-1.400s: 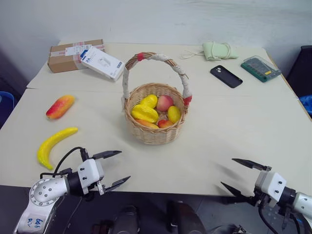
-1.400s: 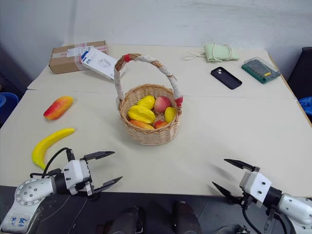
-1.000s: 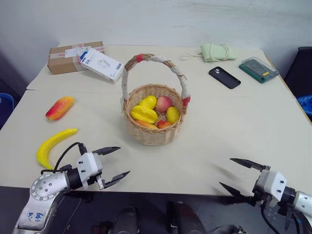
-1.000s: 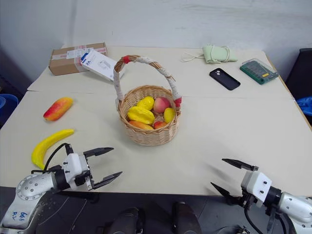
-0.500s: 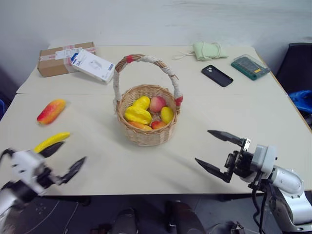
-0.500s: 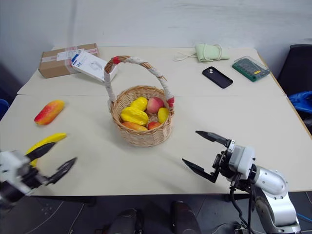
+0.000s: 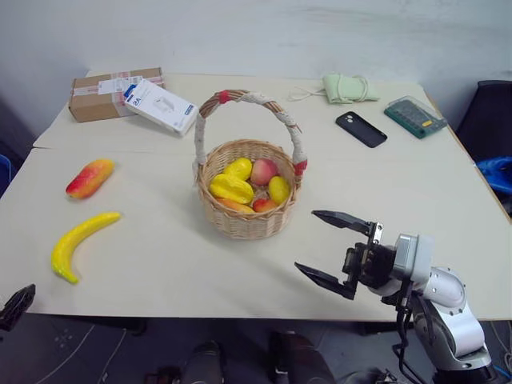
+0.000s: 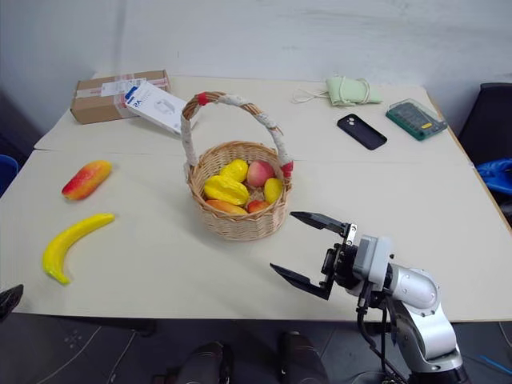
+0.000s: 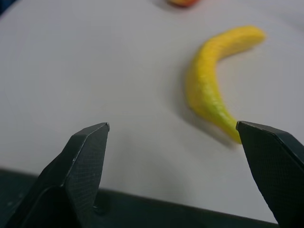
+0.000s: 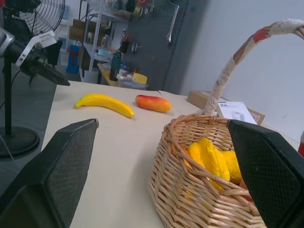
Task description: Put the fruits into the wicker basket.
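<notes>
A long yellow banana [image 7: 80, 242] lies on the table at the front left, and a red-orange mango [image 7: 90, 177] lies behind it. The wicker basket [image 7: 240, 224] stands mid-table with its white-wrapped handle [image 7: 248, 98] upright. My left gripper [image 9: 172, 124] is open and empty, above the table's front left corner, and the banana [image 9: 204, 85] lies just beyond its fingertips. My right gripper [image 7: 306, 240] is open and empty above the table, pointing left at the basket [image 10: 209, 199] from its front right, a short way off.
Several small yellow and peach-red fruits [image 7: 240, 184] fill the basket. At the back stand a cardboard box [image 7: 104, 90] and a white box [image 7: 160, 104] on the left. A green cloth [image 7: 346, 86], black phone [image 7: 361, 128] and green case [image 7: 414, 117] are on the right.
My left gripper has swung far out to the left, to the table's front left corner near the banana. My right gripper rose and came left toward the basket. The camera shifted slightly.
</notes>
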{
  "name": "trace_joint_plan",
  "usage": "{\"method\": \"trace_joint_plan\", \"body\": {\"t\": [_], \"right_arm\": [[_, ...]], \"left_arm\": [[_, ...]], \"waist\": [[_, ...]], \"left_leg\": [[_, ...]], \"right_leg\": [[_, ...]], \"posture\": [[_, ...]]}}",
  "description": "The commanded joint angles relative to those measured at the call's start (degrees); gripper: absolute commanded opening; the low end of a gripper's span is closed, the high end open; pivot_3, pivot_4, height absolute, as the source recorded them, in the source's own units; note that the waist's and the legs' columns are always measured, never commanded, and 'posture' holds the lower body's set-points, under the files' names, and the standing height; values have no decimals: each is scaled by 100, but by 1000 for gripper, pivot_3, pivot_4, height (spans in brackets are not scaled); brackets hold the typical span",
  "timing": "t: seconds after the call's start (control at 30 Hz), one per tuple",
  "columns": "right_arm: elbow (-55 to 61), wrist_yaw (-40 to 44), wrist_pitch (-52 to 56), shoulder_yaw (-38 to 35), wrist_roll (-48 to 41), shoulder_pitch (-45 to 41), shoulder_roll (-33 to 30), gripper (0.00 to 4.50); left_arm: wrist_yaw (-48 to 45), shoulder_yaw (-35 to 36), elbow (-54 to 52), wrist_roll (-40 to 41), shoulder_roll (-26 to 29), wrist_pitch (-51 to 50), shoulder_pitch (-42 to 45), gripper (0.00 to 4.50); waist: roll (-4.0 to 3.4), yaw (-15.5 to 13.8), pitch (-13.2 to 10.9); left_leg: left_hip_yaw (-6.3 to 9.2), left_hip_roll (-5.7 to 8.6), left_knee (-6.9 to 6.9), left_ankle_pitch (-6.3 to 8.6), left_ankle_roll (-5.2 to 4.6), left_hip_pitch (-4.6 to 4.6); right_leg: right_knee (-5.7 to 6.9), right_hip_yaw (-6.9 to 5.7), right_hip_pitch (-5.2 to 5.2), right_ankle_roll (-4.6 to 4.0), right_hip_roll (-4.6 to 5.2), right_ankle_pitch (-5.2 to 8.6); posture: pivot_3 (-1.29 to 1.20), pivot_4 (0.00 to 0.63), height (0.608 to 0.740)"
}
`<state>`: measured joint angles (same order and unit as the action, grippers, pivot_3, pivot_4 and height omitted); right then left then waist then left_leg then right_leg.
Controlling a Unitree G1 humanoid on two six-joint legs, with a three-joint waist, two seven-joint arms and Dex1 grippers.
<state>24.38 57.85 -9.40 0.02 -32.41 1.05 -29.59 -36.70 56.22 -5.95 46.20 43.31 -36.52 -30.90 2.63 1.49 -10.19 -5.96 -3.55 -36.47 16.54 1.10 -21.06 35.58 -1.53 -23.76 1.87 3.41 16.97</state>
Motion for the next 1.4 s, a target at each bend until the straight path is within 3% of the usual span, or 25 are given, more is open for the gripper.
{"method": "trace_joint_plan", "body": {"t": [0.03, 0.2, 0.3, 0.33, 0.4, 0.5, 0.63, 0.73, 0.83, 0.93, 1.0, 1.07, 1.13, 1.27, 1.4], "right_arm": [[-96, 102, -255, -20, 88, 82, 77, 4471], [-399, 254, -550, -55, 220, 201, 144, 4471], [-457, 227, -652, -87, 273, 252, 161, 4471], [-476, 219, -688, -102, 295, 269, 167, 4471], [-523, 220, -765, -137, 313, 331, 168, 4471], [-572, 186, -863, -182, 340, 418, 172, 4500], [-624, 127, -928, -240, 347, 484, 163, 4500], [-681, 90, -980, -293, 338, 535, 154, 4500], [-680, 19, -993, -370, 336, 595, 142, 4500], [-609, -55, -792, -563, 56, 780, 103, 4500], [-531, 30, -764, -658, -58, 940, 31, 4500], [-493, -36, -791, -795, -89, 1071, 51, 4500], [-517, -284, -840, -1025, -109, 1147, 170, 4500], [-521, -552, -932, -1256, -24, 1214, 306, 4500], [-476, -627, -1009, -1325, 32, 1325, 382, 4500]], "left_arm": [[-18, -75, 308, 11, 778, -380, 666, 4500], [-192, -1282, 1161, -594, 1866, -902, 1642, 4500], [20, -2026, 2045, -1303, 2030, -502, 2347, 4500], [-24, -2206, 2307, -1429, 2038, -427, 2571, 4500], [-371, -2584, 2632, -1552, 2062, -411, 2902, 4500], [-620, -2939, 3006, -1824, 2106, -245, 3230, 3893], [-1042, -3123, 3274, -2098, 2171, 100, 3348, 2589], [-1579, -3066, 3270, -2007, 2204, 84, 3249, 1653], [-2328, -2624, 2968, -1746, 2043, 897, 3200, 745], [-2794, -1966, 2176, -1127, 1656, 1495, 3485, 704], [-2994, -2141, 1484, -1138, 1694, 1473, 3433, 704], [-3038, -2497, 560, -816, 1718, 1064, 3637, 704], [-2629, -3257, -166, -615, 1454, 684, 4582, 704], [-1753, -4245, -354, -663, 478, 203, 5956, 704], [-1204, -4822, -251, -993, 78, -254, 6513, 704]], "waist": [[-2, 1, 1], [-12, 31, 7], [-36, 116, 7], [-32, 127, 9], [-25, 140, 13], [-25, 133, 12], [-27, 150, 11], [-27, 149, 11], [-25, 134, 12], [-20, 61, 15], [-18, -3, 16], [-27, -22, 12], [-32, -95, 8], [-40, -140, 10], [-40, -9, 8]], "left_leg": [[-4, -1, 5, 1, 2, 3], [-13, -6, 22, 0, 4, 0], [-48, -2, 48, 10, 9, 4], [-52, -3, 54, 13, 15, 0], [-60, -23, 55, 5, 11, -18], [-61, -48, 50, 15, 37, -19], [-70, -55, 35, 14, 44, -5], [-70, -52, 28, 5, 41, 1], [-70, -42, 23, 3, 42, 5], [-64, -42, 20, 2, 44, 0], [-57, -42, 16, -1, 41, -2], [-54, -33, 20, -3, 36, 1], [-53, -25, 17, -9, 25, 0], [-65, -13, -10, -23, 5, 3], [-87, -16, -60, -8, 16, 2]], "right_leg": [[-2, 4, 2, -1, 2, 0], [-5, -5, 0, -7, 12, 2], [-1, 16, -19, 3, 19, -4], [19, 16, -37, 42, 17, -25], [45, 2, -75, 35, -2, -14], [67, -27, -87, 25, -24, 12], [97, -33, -87, 22, -29, 19], [107, -31, -81, 25, -23, 17], [125, -29, -83, 25, -11, 17], [129, -33, -83, 22, -4, 18], [129, -39, -80, 21, -2, 18], [128, -38, -74, 21, 5, 19], [128, -37, -69, 24, 9, 17], [133, -17, -54, 64, 2, -8], [139, 26, -53, 83, -44, -20]], "posture": [[0, 150, 740], [0, 150, 740], [0, 150, 740], [0, 150, 740], [0, 150, 740], [0, 150, 740], [0, 150, 740], [0, 150, 740], [0, 150, 740], [0, 150, 740], [0, 150, 740], [0, 150, 740], [0, 150, 740], [0, 150, 740], [0, 150, 740]]}}
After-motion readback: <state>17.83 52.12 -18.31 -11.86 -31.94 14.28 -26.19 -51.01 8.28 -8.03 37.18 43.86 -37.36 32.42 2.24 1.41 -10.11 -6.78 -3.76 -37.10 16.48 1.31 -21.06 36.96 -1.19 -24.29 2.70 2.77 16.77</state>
